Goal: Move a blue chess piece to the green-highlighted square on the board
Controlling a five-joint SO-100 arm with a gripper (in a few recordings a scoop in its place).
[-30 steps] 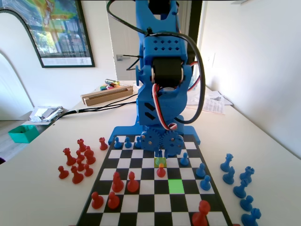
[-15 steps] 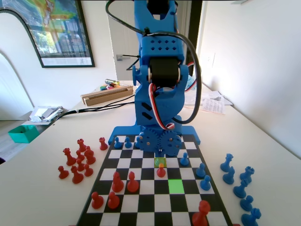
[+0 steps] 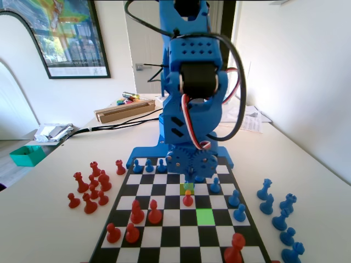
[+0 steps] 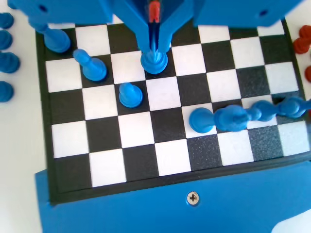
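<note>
In the wrist view the board (image 4: 165,121) fills the frame. Top centre, the gripper (image 4: 154,48) hangs with its jaws nearly together around the head of the blue pawn (image 4: 154,62). In the fixed view, the green square (image 3: 205,216) sits lower centre, apart from the gripper (image 3: 190,179).

The board (image 3: 164,219) is checkered black and white, with one square glowing bright green (image 3: 205,216) and another a duller yellow-olive (image 3: 187,188). The pawn (image 4: 154,62) under the arm is plain blue, like the arm (image 3: 192,93) itself. Red pieces (image 3: 90,189) cluster at the left of the fixed view, blue pieces (image 3: 279,213) at the right.
</note>
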